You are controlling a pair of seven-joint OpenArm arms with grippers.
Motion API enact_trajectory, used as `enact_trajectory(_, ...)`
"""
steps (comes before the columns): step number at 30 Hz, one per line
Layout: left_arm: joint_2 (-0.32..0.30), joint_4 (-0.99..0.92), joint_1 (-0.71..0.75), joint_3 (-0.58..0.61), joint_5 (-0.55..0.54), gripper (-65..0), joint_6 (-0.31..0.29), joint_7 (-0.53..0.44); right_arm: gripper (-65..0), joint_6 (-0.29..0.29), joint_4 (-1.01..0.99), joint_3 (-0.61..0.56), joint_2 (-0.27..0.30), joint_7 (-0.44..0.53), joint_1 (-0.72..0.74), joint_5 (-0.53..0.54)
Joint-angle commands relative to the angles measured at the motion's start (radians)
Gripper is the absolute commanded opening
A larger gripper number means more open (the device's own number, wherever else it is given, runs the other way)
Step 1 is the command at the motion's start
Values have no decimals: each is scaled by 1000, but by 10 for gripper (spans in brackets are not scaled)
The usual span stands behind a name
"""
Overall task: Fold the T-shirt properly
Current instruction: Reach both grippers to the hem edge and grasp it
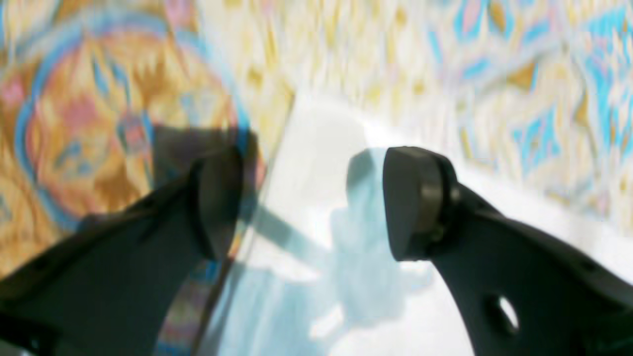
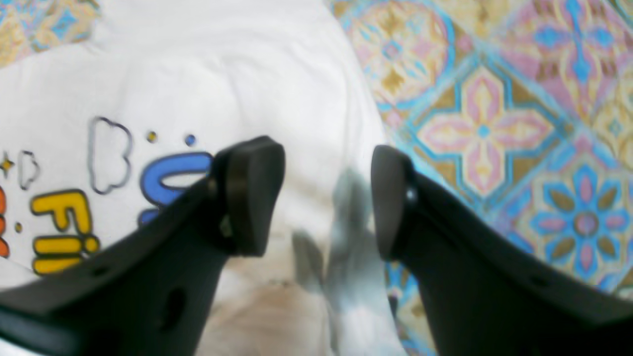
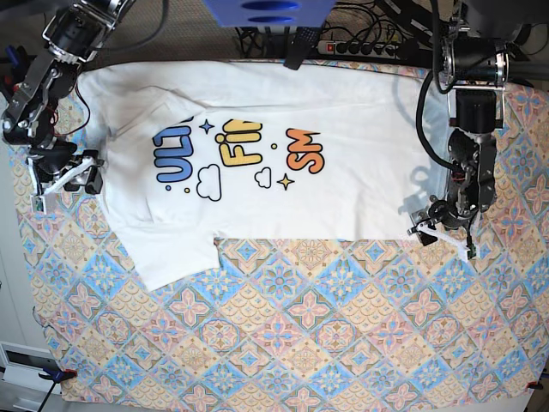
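Note:
The white T-shirt [image 3: 343,112] lies flat and print-up across the far half of the table, its sleeves toward the base view's left. My right gripper [image 3: 70,176] hovers at the shirt's left edge. In the right wrist view it [image 2: 326,198] stands open over the white T-shirt [image 2: 207,74], beside the blue and yellow letters, with nothing between its fingers. My left gripper [image 3: 439,227] is at the shirt's near right corner. In the blurred left wrist view it [image 1: 311,202] is part open, with a strip of the T-shirt [image 1: 316,143] below the gap.
A tablecloth [image 3: 292,335] patterned in blue, pink and yellow covers the table. A power strip [image 3: 360,49] and cables run along the back edge. A blue object [image 3: 266,10] hangs at the top centre.

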Motion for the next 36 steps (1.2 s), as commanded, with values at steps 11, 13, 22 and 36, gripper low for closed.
enact_trajectory(11,14,-3,4,38,-9,-650,-83,15,-347,4,-92,5,21,22,83,22)
enact_trajectory(13,14,-1,15,37,-9,-650,-83,14,-347,4,-122,5,22,22,98,22)
enact_trajectory(22,8,117,86,-40,-7,-650,-87,11,-345,6,-257,-112,84,106,213,-136)
enact_trajectory(36,-11,412,290,-141,-7,-650,-87,11,-343,7,-693,-455,216,477,384,-251)
